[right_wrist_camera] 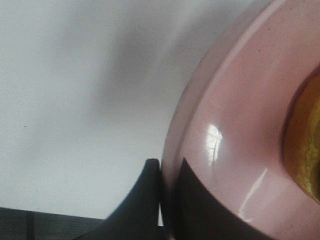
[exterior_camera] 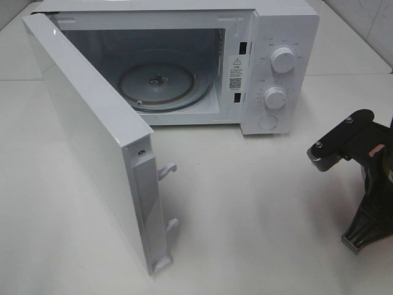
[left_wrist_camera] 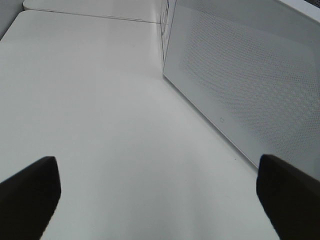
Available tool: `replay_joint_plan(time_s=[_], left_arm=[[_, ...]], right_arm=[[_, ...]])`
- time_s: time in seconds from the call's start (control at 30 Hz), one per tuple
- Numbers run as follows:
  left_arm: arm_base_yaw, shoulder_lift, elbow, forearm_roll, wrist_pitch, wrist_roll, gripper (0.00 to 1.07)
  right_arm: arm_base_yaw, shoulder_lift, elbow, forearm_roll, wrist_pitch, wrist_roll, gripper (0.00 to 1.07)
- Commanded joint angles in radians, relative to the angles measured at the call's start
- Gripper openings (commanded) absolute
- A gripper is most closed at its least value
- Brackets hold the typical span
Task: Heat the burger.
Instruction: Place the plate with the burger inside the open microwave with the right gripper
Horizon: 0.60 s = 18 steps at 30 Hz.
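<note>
In the right wrist view my right gripper (right_wrist_camera: 168, 163) is shut on the rim of a pink plate (right_wrist_camera: 235, 125), one finger on each side of the rim. Only a golden-brown sliver of the burger (right_wrist_camera: 306, 135) shows on the plate at the picture's edge. The exterior view cuts off plate and burger, and only the right arm (exterior_camera: 359, 153) shows at the right edge. My left gripper (left_wrist_camera: 160, 192) is open with nothing between its fingers. It hovers over bare table beside the outer face of the microwave door (left_wrist_camera: 250, 85).
The white microwave (exterior_camera: 276, 37) stands at the back of the white table (exterior_camera: 258, 203). Its door (exterior_camera: 92, 135) is swung wide open toward the front left. The glass turntable (exterior_camera: 163, 83) inside carries nothing. Two knobs sit on the right panel.
</note>
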<state>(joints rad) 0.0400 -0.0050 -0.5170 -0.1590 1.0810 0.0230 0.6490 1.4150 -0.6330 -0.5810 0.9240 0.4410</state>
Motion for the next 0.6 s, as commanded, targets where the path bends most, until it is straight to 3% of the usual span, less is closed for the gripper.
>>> replay_joint_plan(time_s=[0.03, 0.4, 0.6], left_arm=[[0.004, -0.018, 0.001, -0.001, -0.015, 0.0, 1.0], [0.004, -0.018, 0.001, -0.001, -0.015, 0.0, 1.0], [0.004, -0.018, 0.001, -0.001, -0.015, 0.0, 1.0]], right_arm=[[0.044, -0.03, 0.016, -0.047, 0.036, 0.004, 0.0], [0.21, -0.052, 0.024, -0.083, 0.075, -0.005, 0.0], [0.238, -0.052, 0.024, -0.1, 0.06, -0.061, 0.0]])
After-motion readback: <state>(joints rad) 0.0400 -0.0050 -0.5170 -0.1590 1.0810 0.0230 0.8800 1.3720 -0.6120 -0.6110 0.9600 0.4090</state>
